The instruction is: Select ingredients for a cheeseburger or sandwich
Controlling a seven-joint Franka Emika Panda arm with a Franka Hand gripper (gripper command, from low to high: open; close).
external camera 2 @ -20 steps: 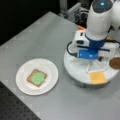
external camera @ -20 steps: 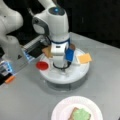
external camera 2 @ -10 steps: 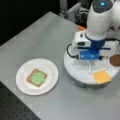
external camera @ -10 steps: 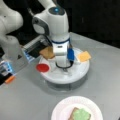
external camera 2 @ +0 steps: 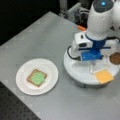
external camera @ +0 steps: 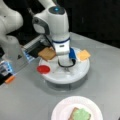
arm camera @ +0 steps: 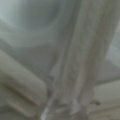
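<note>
The gripper (external camera: pixel 65 68) was low over the middle of the round white stand (external camera: pixel 75 75), and I could not tell if its fingers were wide or narrow. On the stand lay a toast square (external camera: pixel 47 53), a yellow cheese square (external camera 2: pixel 104 76), a red tomato disc (external camera: pixel 43 69) and a dark brown patty (external camera 2: pixel 115 58). Well apart, on the white plate (external camera 2: pixel 23 85), sat the sandwich (external camera 2: pixel 37 77): one toast square with green lettuce on top.

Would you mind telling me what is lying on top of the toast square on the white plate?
A green lettuce blob lies on the toast square, covering its middle; the toast's brown edges show around it. Whatever is under the lettuce is hidden. Both sit on the white plate.
</note>
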